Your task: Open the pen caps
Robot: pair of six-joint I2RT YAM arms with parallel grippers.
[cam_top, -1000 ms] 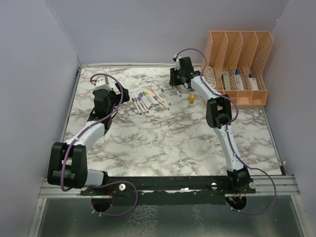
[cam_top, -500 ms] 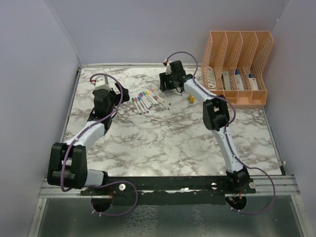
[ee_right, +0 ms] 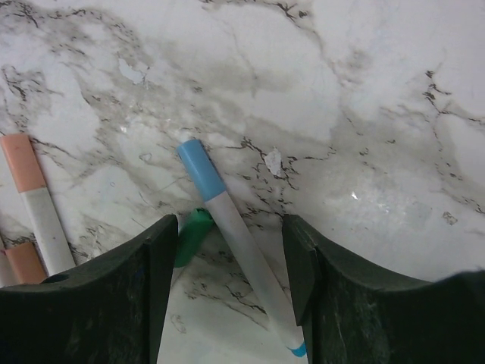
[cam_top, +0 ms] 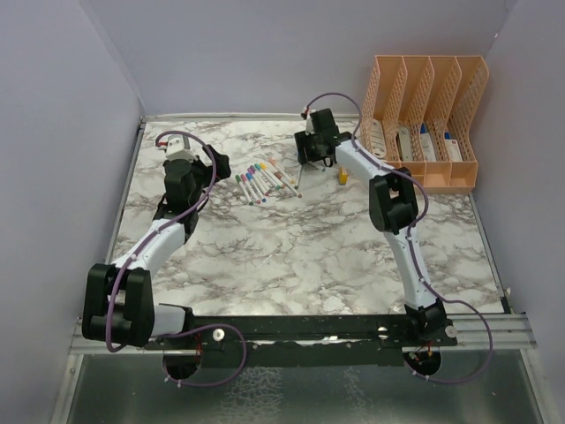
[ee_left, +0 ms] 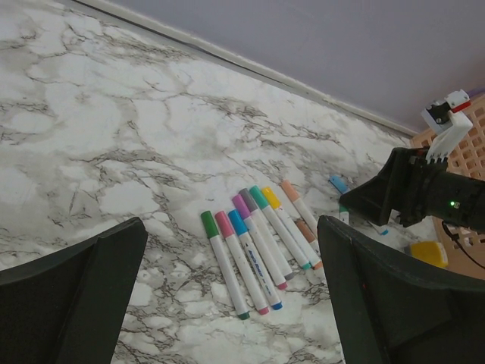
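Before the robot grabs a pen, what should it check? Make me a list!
1. Blue-capped pen lies between the right gripper's fingers: ok.
2. Right gripper open wide enough for it: ok.
3. Blue cap on its pen, pointing away from the wrist: ok.
4. Green cap clear of the fingers: not ok, it lies right beside one finger.
5. Left gripper open and empty: ok.

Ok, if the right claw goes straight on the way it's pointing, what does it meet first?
Most likely the blue-capped pen, lying inside the open right claw, with the table right beneath; the gap is hard to judge.
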